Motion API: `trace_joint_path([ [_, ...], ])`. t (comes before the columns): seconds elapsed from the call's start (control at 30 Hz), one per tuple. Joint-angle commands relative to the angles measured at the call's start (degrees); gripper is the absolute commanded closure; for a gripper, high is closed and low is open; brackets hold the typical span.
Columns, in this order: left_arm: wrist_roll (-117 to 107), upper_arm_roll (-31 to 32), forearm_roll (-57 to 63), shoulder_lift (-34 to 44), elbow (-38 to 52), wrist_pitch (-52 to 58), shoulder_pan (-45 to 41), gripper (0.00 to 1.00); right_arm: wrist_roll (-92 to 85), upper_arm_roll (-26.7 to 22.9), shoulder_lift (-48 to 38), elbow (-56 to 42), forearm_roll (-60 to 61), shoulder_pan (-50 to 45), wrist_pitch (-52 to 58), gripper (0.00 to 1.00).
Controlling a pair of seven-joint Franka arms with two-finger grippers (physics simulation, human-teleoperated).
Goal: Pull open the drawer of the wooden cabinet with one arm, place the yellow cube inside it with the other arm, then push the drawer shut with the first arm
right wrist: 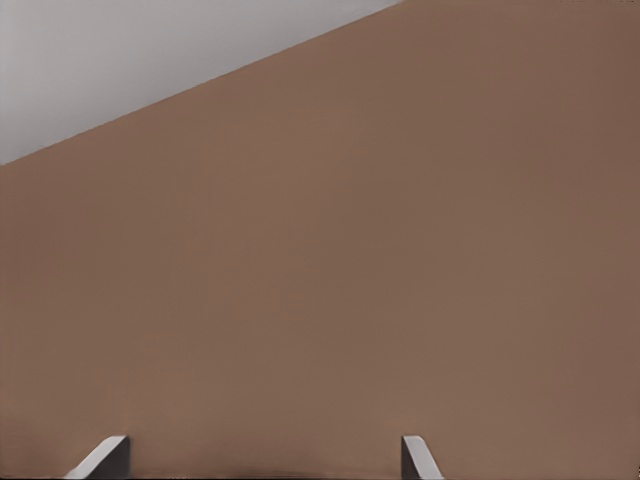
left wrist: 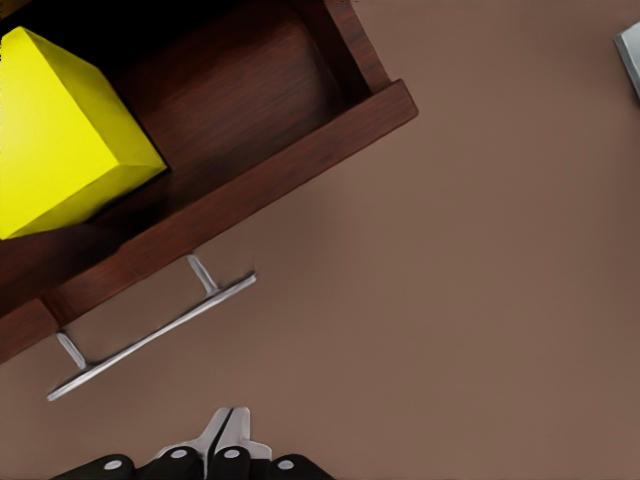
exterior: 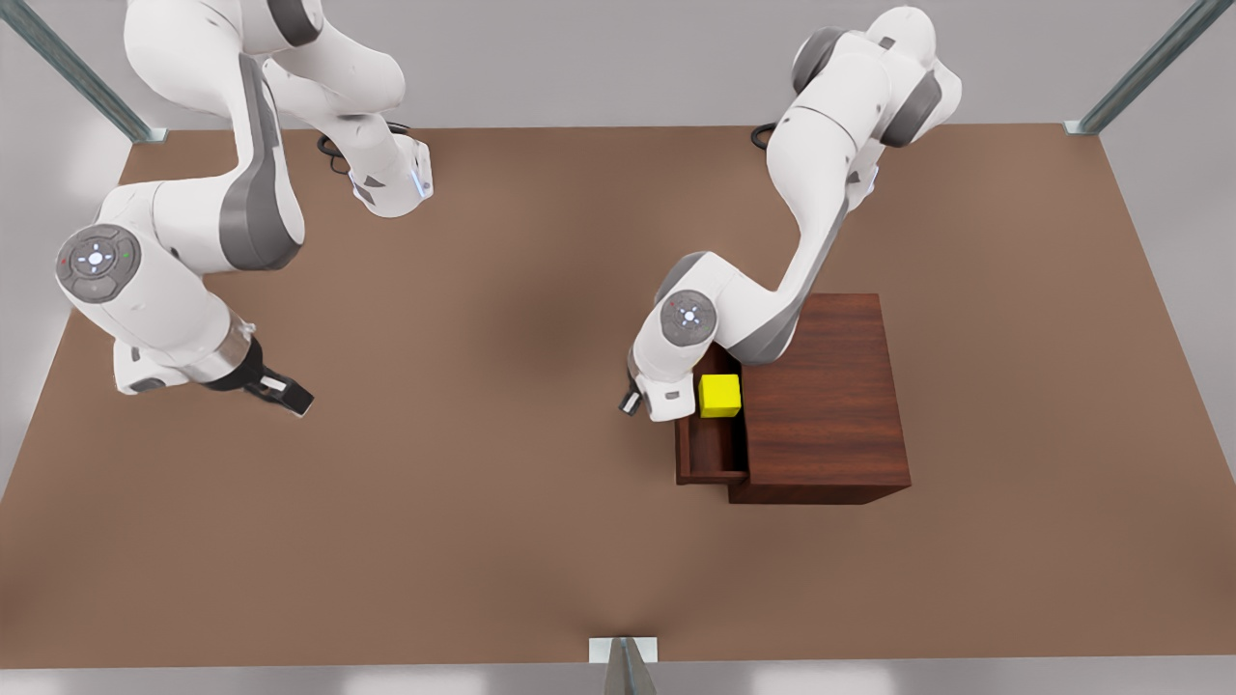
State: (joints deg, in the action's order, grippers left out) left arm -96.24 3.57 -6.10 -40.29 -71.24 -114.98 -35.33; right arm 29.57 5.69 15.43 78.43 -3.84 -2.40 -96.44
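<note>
Table: we see a plain brown tabletop (exterior: pixel 502 502) against a grey backdrop, with metal struts at the far corners.
Cabinet: the wooden cabinet (exterior: pixel 830 386) stands on the front view's right half of the table, grain streaky, dark reddish-brown.
Drawer: the drawer (exterior: pixel 710 449) is pulled partway out toward the front view's left; we note its front board and side walls exposed in the left wrist view.
Handle: the silver bar handle (left wrist: pixel 150 335) sits on the drawer front, free of any finger.
Cube: the yellow cube (exterior: pixel 719 395) rests inside the open drawer, near the middle of its length, beside the arm's wrist.
Left gripper: the left gripper (left wrist: pixel 222 445) hangs just outside the drawer front, near the handle but apart from it; its fingers are pressed together, holding nothing.
Right gripper: the right gripper (exterior: pixel 280 391) hovers over bare table at the front view's left, well apart from the cabinet; we see its fingertips (right wrist: pixel 100 458) spread wide, empty.
</note>
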Motion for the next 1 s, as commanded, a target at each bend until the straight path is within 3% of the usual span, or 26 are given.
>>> trace_joint_path([
  [0.0, -44.21, 0.03, 3.56, -1.11, -0.04, -0.95, 0.0, 0.79, -32.38, 0.02, 0.47, -0.29, 0.68, 0.64, 1.25, 0.0],
  [0.5, -21.97, -3.31, 4.35, -1.2, 0.04, 15.4, 1.58, 0.79, -29.22, 0.2, 0.39, -0.38, 0.59, -1.03, 1.78, 0.0],
  [0.93, -13.88, -4.89, 5.4, -1.11, 0.13, 19.18, 3.69, 0.79, -29.13, 0.19, 0.47, -0.47, 0.59, -1.29, 1.69, 0.0],
  [0.97, -14.67, -4.8, 5.4, -1.2, 0.4, 18.74, 3.52, 0.58, -29.04, 0.19, 0.47, -0.47, 0.59, -1.38, 1.78, 0.0],
])
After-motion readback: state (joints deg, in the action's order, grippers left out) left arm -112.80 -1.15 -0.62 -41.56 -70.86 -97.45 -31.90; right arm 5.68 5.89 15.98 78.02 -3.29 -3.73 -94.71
